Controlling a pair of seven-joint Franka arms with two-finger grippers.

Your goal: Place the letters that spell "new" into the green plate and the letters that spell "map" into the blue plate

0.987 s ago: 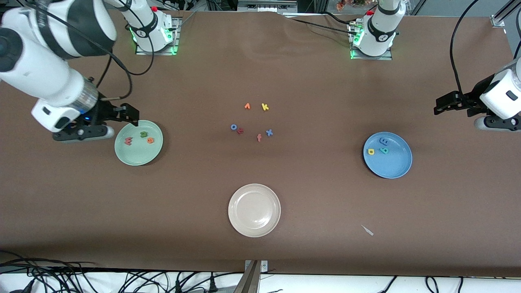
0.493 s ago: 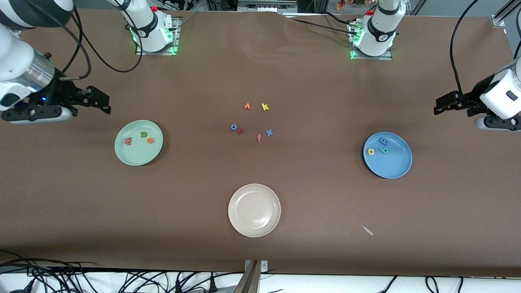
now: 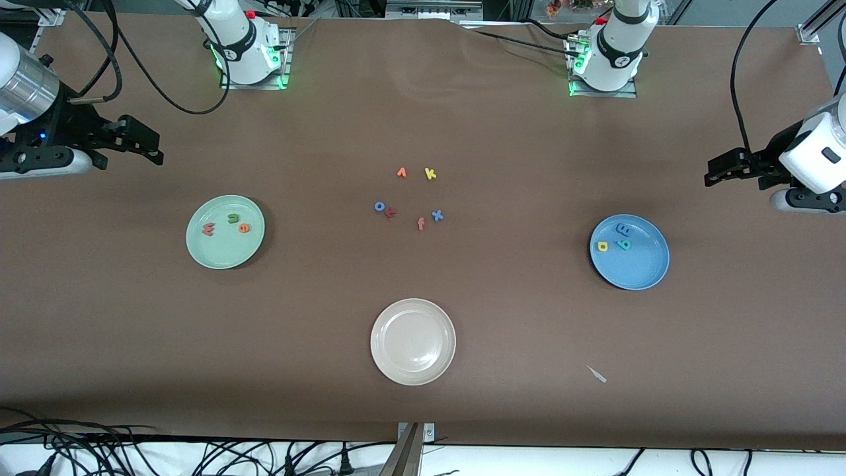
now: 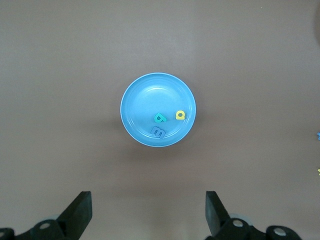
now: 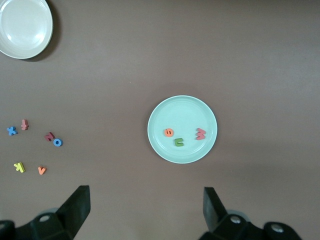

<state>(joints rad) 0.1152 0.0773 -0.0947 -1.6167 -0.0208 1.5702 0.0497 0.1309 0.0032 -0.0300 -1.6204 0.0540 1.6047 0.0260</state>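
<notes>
The green plate (image 3: 221, 254) (image 5: 182, 107) lies toward the right arm's end of the table. In it are the red-pink "w" (image 3: 208, 229) (image 5: 200, 133), dark green "n" (image 3: 232, 218) (image 5: 179, 142) and orange "e" (image 3: 244, 228) (image 5: 169, 132). The blue plate (image 3: 638, 271) (image 4: 145, 100) lies toward the left arm's end and holds the blue "m" (image 3: 622, 229) (image 4: 158, 131), a teal letter (image 3: 623, 244) (image 4: 159, 118) and a yellow letter (image 3: 602, 246) (image 4: 180, 115). My right gripper (image 3: 155, 147) (image 5: 146, 192) hangs open and empty, high beside the green plate. My left gripper (image 3: 708, 172) (image 4: 148, 197) waits open and empty beside the blue plate.
Loose letters lie mid-table: orange "v" (image 3: 401, 172), yellow "k" (image 3: 430, 174), blue "o" (image 3: 379, 206), a red letter (image 3: 390, 212), reddish "f" (image 3: 421, 224), blue "x" (image 3: 437, 215). A cream-white plate (image 3: 413, 377) sits nearer the front camera. A pale scrap (image 3: 597, 374) lies beside it.
My right gripper has drawn back from over the green plate's edge toward the right arm's end of the table. The left arm has not moved.
</notes>
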